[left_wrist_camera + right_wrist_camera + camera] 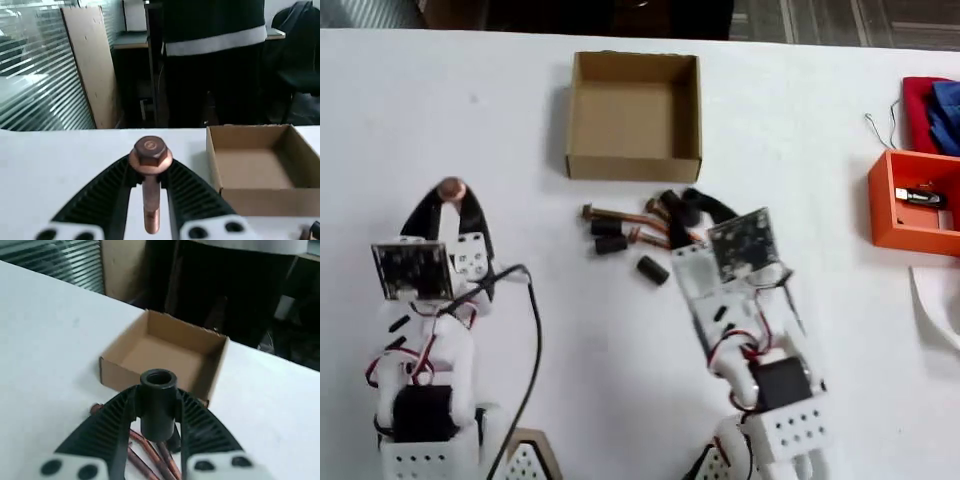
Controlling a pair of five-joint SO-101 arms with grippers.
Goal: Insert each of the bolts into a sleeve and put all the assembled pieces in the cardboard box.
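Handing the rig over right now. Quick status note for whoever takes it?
Left tool: shut on a bolt, head up.
Right tool: shut on a sleeve.
Cardboard box: nothing in it.
Loose bolts and sleeves lie on the table between the box and the right arm.
Done: one bolt and one sleeve are in the tools; none joined.
Left: insert the held bolt into the held sleeve, box it, then do the rest.

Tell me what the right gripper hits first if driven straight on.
Likely the near wall of the cardboard box, dead ahead of the right gripper and its sleeve; height is unclear, so it might pass over.
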